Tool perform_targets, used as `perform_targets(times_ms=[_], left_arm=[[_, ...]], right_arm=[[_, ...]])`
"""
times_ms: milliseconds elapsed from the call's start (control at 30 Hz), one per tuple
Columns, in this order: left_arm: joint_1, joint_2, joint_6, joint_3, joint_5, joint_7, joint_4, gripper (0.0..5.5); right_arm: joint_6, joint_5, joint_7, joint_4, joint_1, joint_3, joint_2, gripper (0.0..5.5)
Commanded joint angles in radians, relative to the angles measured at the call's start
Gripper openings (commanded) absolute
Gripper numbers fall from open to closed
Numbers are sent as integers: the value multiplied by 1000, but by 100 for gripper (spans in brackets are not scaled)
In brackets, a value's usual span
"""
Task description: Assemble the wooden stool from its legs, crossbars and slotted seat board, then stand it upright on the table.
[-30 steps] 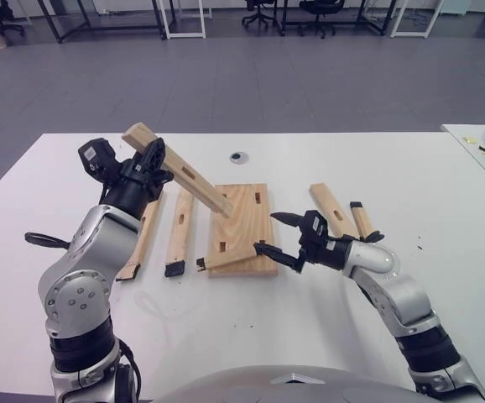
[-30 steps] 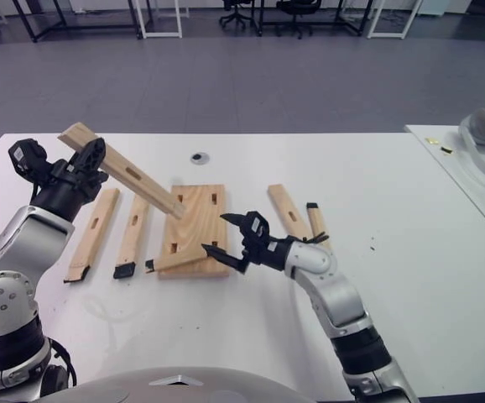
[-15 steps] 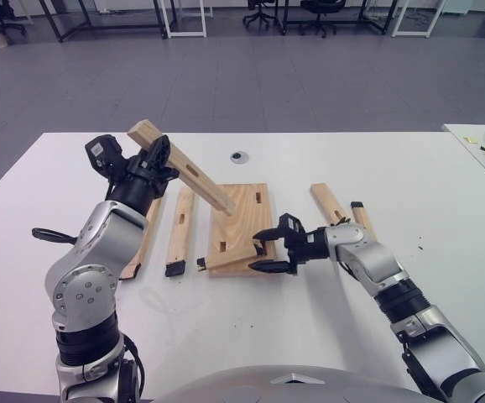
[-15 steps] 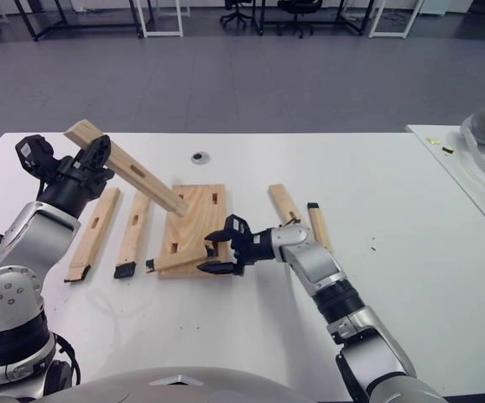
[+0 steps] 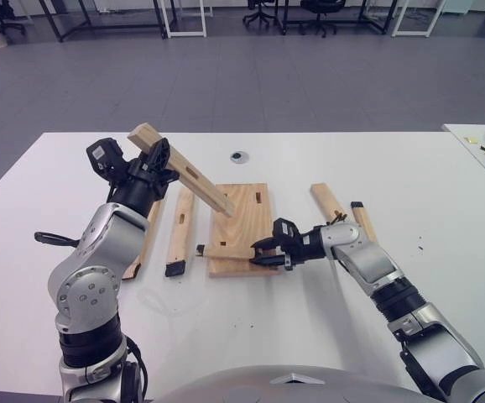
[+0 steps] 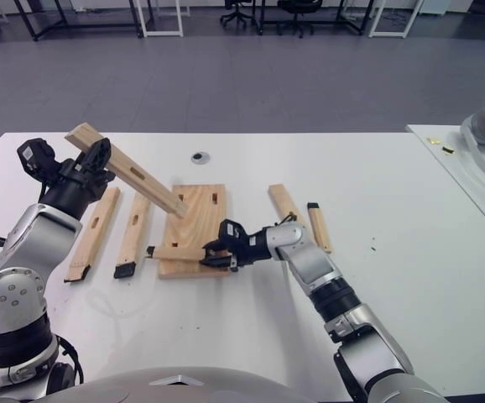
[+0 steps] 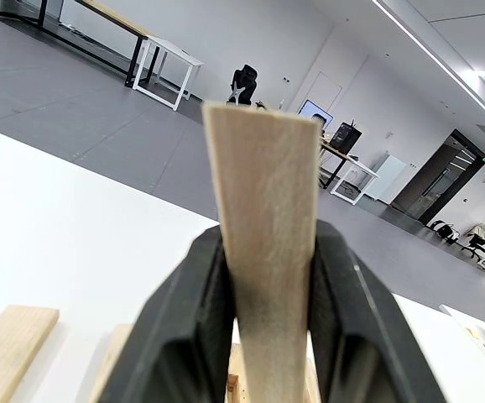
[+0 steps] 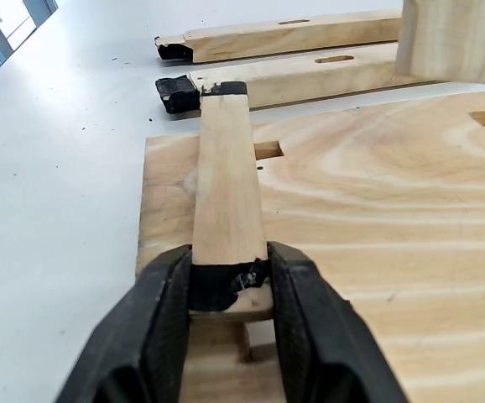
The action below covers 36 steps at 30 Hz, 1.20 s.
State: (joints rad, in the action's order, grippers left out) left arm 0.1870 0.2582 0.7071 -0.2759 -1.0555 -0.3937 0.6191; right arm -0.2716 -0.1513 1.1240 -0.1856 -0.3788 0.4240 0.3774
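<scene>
The left gripper (image 5: pixel 153 164) is clenched on a wooden leg (image 5: pixel 194 176) near its upper end. It holds the leg off the table (image 5: pixel 444 185), tilted, high end toward the far left corner. The low end comes down over the far left part of the seat board (image 5: pixel 251 210); whether the two touch cannot be told.

The right gripper (image 5: pixel 263 250) is closed on one black-tipped end of a crossbar (image 5: pixel 230 250). The crossbar lies flat across the near end of the seat board, parallel to the table's near edge. Its other black tip sticks out past the board's left edge.

The seat board lies flat in the middle of the table, slots facing up. Two more legs (image 6: pixel 133 231) (image 6: pixel 93 231) lie side by side on the table just left of the board, apart from it. A leg and a shorter crossbar (image 5: pixel 331 204) (image 5: pixel 362 220) lie to the board's right. A round cap (image 5: pixel 240 157) sits in the table surface beyond the board, toward the far edge.
</scene>
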Motion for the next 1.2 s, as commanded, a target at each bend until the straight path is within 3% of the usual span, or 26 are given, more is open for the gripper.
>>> perform_targets(times_ms=[33, 167, 300, 500, 600, 767, 833, 1033, 1200], left_arm=[[-8, 10, 1, -3, 10, 15, -2, 101], [0, 7, -31, -34, 35, 13, 1, 101], [-11, -1, -64, -48, 59, 4, 51, 101], [-238, -7, -27, -22, -4, -27, 223, 101], [-272, 13, -29, -38, -60, -38, 254, 101], [-307, 15, -43, -26, -135, -91, 263, 101], [-323, 20, -47, -20, -144, -107, 269, 101], [-372, 54, -50, -12, -124, -132, 314, 101], [-407, 35, -67, 15, -71, -153, 315, 101]], right_arm=[[-11, -2, -14, 75, 60, -35, 53, 131], [-56, -93, -108, 255, 204, -236, 123, 131], [-116, -44, -359, 394, 393, -419, 137, 131], [-193, 59, -783, 395, 483, -399, -129, 131], [-188, 82, -887, 353, 494, -414, -189, 131], [-175, 107, -917, 326, 491, -404, -182, 131], [-168, 109, -911, 331, 495, -392, -188, 198], [-126, 105, -899, 369, 518, -368, -197, 316], [-101, 134, -914, 356, 486, -357, -190, 320]])
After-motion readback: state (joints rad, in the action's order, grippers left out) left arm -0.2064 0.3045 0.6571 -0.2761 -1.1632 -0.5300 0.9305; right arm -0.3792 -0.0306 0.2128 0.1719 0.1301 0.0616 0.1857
